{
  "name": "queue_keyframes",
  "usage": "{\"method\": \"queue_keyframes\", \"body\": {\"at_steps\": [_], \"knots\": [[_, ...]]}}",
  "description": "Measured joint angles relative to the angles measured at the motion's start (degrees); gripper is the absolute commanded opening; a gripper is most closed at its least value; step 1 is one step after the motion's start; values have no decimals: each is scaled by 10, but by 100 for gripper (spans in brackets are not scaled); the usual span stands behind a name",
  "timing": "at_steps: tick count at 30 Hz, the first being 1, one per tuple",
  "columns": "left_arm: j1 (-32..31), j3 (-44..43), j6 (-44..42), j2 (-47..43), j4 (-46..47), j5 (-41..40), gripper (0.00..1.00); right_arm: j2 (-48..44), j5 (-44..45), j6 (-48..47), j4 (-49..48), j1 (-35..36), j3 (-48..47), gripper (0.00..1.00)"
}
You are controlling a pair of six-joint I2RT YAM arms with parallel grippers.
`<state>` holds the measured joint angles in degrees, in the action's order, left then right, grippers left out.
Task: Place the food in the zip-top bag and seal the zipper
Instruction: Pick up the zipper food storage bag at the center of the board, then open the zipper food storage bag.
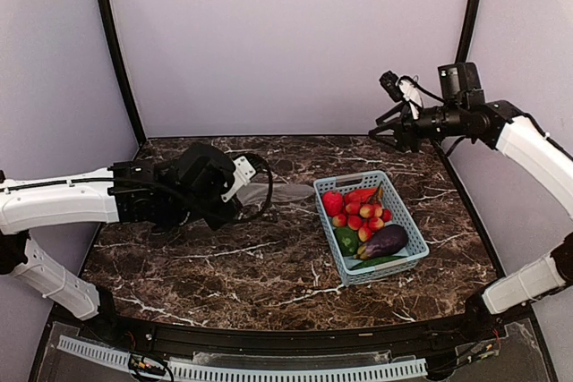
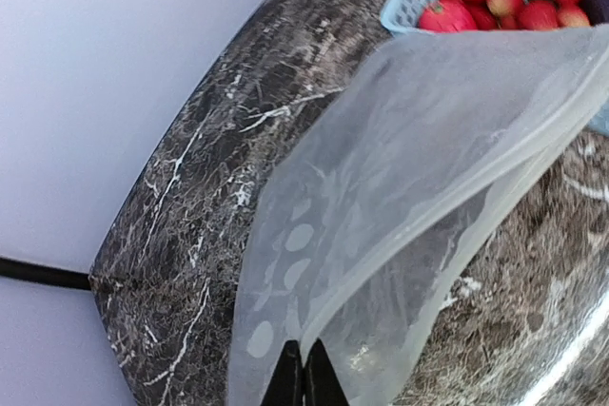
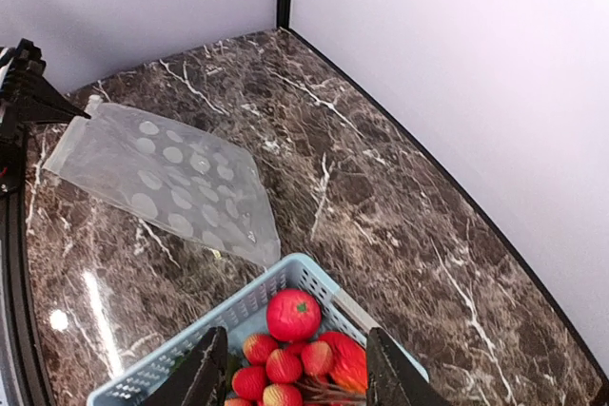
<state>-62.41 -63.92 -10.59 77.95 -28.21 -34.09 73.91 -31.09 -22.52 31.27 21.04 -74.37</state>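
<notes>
Dark marble-patterned tabletop (image 1: 224, 266) within pale walls; early stage of the bagging task. Nearest the arm bases, the light-blue slotted basket (image 1: 406, 212) holds all the toy food on show: the red and red-yellow round pieces (image 1: 360, 214), a larger red tomato-like piece (image 1: 333, 203), the green cucumber (image 1: 346, 240) and the dark purple eggplant (image 1: 385, 241). No piece lies outside the basket and none is visible inside the bag, so by these views the filling has not begun and the sealing is left entirely.

Beyond the basket and to its left, the dotted zip-top bag (image 1: 282, 192) hangs over the marble. One end is just beside the basket's far-left corner; the other meets the left gripper (image 2: 303, 379). That gripper's jaws are together, pinching the bag's film at its edge. In the left wrist view the sheet fans out from the fingertips toward the basket, and two layers appear to part a little. The zipper and its slider cannot be made out with confidence.

Farthest back, the right gripper (image 3: 295, 334) hangs high over the far right of the table, jaws apart and empty. Its wrist view looks down between the fingers onto the basket's red pieces, well below and apart from them. Judged next requirement: a wider bag mouth before any piece is carried across.
</notes>
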Motion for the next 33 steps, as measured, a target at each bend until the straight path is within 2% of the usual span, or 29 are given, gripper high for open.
{"method": "queue_keyframes", "body": {"at_steps": [7, 14, 16, 20, 25, 28, 33], "knots": [[7, -27, 189, -35, 14, -43, 1, 128, -17, 61, 33, 109, -155, 46], [7, -23, 309, -111, 4, -72, 1, 202, -15, 81, 85, 183, -236, 46], [7, -6, 335, -158, 18, -75, 1, 202, -15, 84, 92, 203, -245, 46], [7, 74, 370, -231, 107, -53, 1, 212, -13, 87, 95, 258, -264, 46], [7, 117, 397, -189, 210, 10, 1, 266, -17, 100, 102, 316, -311, 54], [4, 123, 410, -154, 248, 38, 1, 289, -18, 111, 109, 326, -319, 57], [-6, 146, 418, -148, 327, 70, 1, 303, -9, 128, 120, 333, -323, 62]]}}
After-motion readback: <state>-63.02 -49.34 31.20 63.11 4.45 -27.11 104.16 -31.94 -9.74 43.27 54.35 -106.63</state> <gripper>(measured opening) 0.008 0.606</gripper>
